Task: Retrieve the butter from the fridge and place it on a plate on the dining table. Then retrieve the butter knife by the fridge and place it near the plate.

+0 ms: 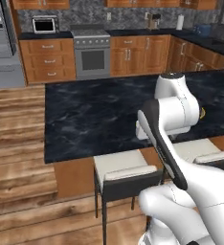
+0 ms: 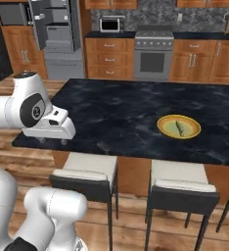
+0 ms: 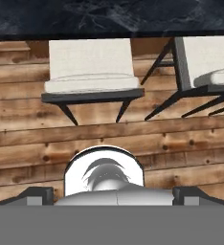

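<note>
Left base view
Worktop: the long dining worktop with black, white-veined marble top and wooden base (image 1: pixel 95 119) spans the middle, its near edge facing the robot.
Stools: a white-cushioned dark-framed stool (image 1: pixel 123 167) stands at the near edge, a second one just to its right, partly behind the arm.
Plate: a sliver of the round yellow plate with orange-yellow rim (image 1: pixel 203 113) peeks out at the right of the arm's white body.
Fridge: the tall matte grey fridge (image 1: pixel 4 43) stands far left, beyond the wooden floor.
Far wall: wooden cabinets, a steel oven (image 1: pixel 91 55) and a black-fronted microwave (image 1: pixel 43 24) on the dark counter.

Right base view
Plate: the plate (image 2: pixel 179 127) lies on the worktop (image 2: pixel 126 112), right of centre and towards the near edge.
Butter: a dark green stick of butter (image 2: pixel 180 128) lies on the plate's greenish centre.
Fridge: the fridge (image 2: pixel 57 34) stands far left with a door open, shelves showing.
Tool: the white hand with the tool (image 2: pixel 63 140) hangs over the worktop's near left corner, well apart from the plate; nothing is seen in it.
Stools: two stools (image 2: pixel 87 174) stand at the near edge.

Hand view
Tool: the two dark finger tips (image 3: pixel 37 195) sit far apart at the bottom corners, jaws spread wide with nothing between them.
Below: wooden floor planks, two stools (image 3: pixel 90 72) and the worktop edge (image 3: pixel 109 19) along the top.
</note>
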You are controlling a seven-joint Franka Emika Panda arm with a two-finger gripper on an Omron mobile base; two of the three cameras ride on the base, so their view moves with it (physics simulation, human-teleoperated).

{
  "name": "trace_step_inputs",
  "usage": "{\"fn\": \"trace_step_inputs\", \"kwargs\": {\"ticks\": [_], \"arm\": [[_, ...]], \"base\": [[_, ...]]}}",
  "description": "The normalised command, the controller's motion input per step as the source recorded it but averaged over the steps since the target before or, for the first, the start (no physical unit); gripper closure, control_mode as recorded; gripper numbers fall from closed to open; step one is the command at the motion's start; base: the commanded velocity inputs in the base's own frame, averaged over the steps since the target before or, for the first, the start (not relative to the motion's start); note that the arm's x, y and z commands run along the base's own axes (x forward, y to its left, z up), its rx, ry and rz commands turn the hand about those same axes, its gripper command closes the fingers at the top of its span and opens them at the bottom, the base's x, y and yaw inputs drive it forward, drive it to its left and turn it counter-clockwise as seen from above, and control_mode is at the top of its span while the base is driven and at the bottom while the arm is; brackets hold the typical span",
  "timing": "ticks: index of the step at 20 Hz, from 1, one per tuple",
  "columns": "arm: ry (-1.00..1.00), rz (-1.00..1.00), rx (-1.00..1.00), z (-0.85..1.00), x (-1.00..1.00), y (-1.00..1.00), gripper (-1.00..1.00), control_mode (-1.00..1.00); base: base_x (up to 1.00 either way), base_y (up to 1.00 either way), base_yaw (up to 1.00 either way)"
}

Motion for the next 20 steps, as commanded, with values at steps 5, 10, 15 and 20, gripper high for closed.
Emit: {"fn": "trace_step_inputs", "kwargs": {"ticks": [5,10,15,20], "arm": [[0.00,0.00,0.00,0.00,0.00,0.00,-1.00,1.00],[0.00,0.00,0.00,0.00,0.00,0.00,-1.00,1.00],[0.00,0.00,0.00,0.00,0.00,0.00,-1.00,1.00],[0.00,0.00,0.00,0.00,0.00,0.00,-1.00,1.00]], "base": [[-0.21,1.00,0.00],[-0.20,0.96,0.00],[-0.08,0.94,0.00],[0.00,0.93,0.00]]}}
